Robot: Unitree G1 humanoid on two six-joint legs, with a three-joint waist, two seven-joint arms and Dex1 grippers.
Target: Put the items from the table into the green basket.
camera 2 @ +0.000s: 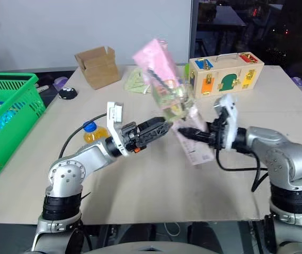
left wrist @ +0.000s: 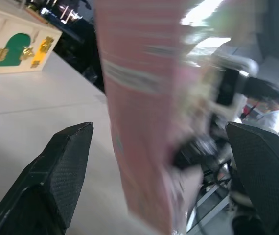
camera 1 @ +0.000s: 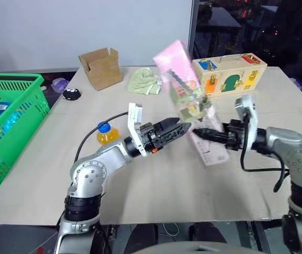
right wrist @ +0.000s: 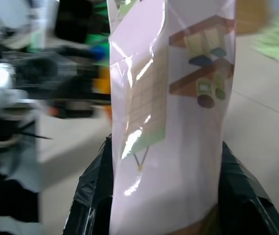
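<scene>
Pale-pink carton (camera 1: 185, 87) pinched upright by right gripper (camera 1: 200, 132), raised between spread fingers of left gripper (camera 1: 185, 127), seemingly for handover toward green basket (camera 1: 13, 114) beyond.

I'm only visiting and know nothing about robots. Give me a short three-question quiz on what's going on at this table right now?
1. True or false: the right gripper is shut on the pink carton.
2. The left gripper is: A) open, its fingers either side of the carton; B) shut on the orange-drink bottle; C) inside the green basket.
3. Fill in: the bottle stands on the ____, behind the left arm.

Key: 1 true. 2 A. 3 table.
</scene>
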